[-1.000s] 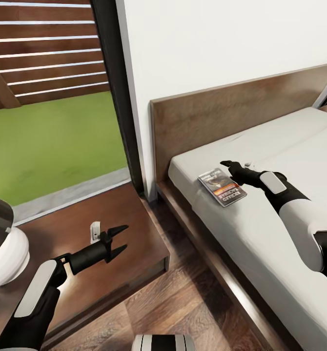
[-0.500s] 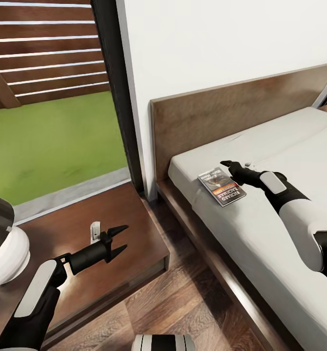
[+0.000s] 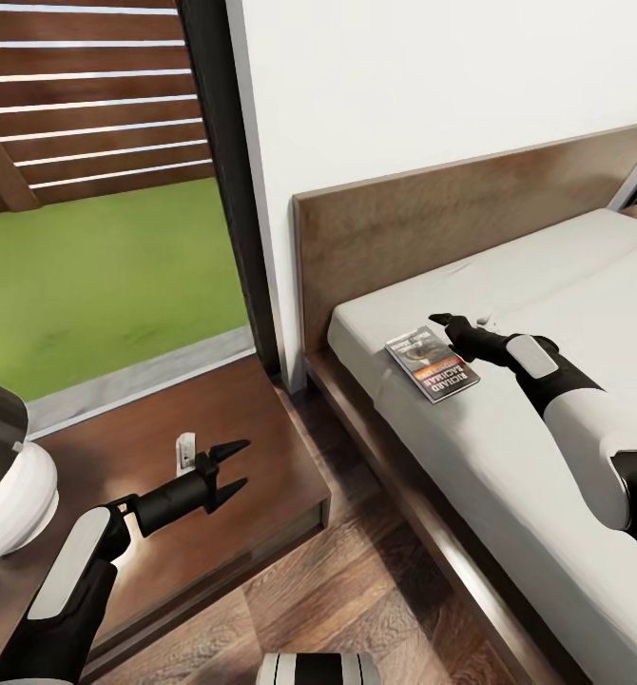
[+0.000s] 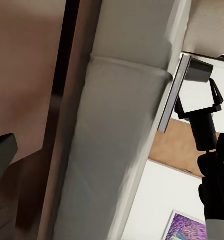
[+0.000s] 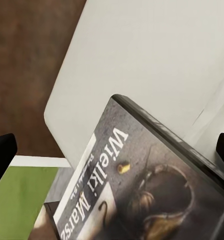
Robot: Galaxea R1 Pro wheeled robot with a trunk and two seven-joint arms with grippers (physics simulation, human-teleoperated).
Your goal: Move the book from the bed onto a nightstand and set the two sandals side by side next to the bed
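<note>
One flat glossy book point(image 3: 433, 364) on matte bed point(image 3: 509, 447); right gripper point(image 3: 444, 321) at its 2 o'clock, spread, empty. Left gripper point(image 3: 231, 467) spread, empty, over wood nightstand point(image 3: 261, 428).

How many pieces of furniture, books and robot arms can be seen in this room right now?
Furniture: 2, the dark brown wooden bed with off-white mattress and the low dark brown wooden nightstand.
Books: 1, the grey-covered paperback book.
Robot arms: 2, left gripper, right gripper.
Total: 5.
</note>
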